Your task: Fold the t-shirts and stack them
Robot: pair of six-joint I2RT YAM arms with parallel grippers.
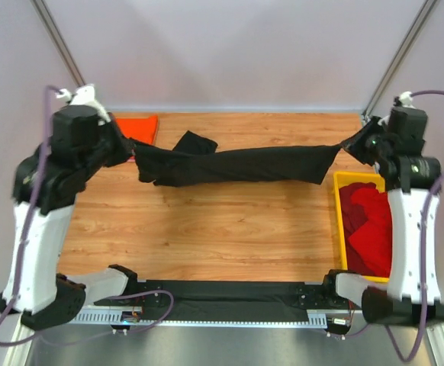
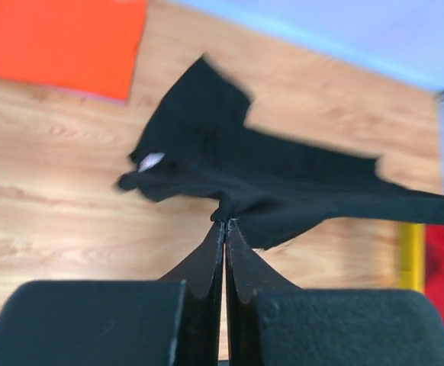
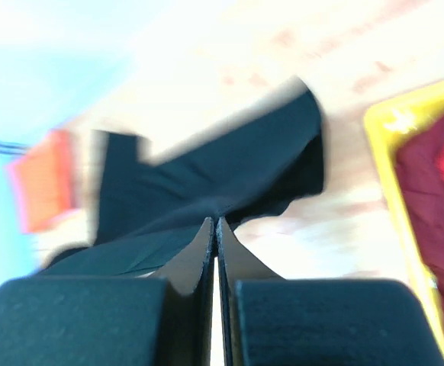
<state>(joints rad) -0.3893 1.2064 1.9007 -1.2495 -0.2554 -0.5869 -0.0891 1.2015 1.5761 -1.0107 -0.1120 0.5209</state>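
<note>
Black shirt (image 1: pixel 245 164) is stretched across the upper middle of the top view, long axis left to right, with loose cloth bunched toward the left end. Left gripper (image 1: pixel 134 152) is clamped on the left end and right gripper (image 1: pixel 345 149) is pinched on the right end, one arm per end. Table (image 1: pixel 207 229) lies below the span. Folded orange shirt (image 1: pixel 136 126) sits upper left, just beside the left gripper. Tray (image 1: pixel 337 229) of red shirts (image 1: pixel 368 229) sits at the right, just below the right gripper. Laying the shirt down, the right end could drape over the tray's rim.

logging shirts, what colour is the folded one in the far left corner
Bright orange shirt, clearest in left wrist view.
</note>
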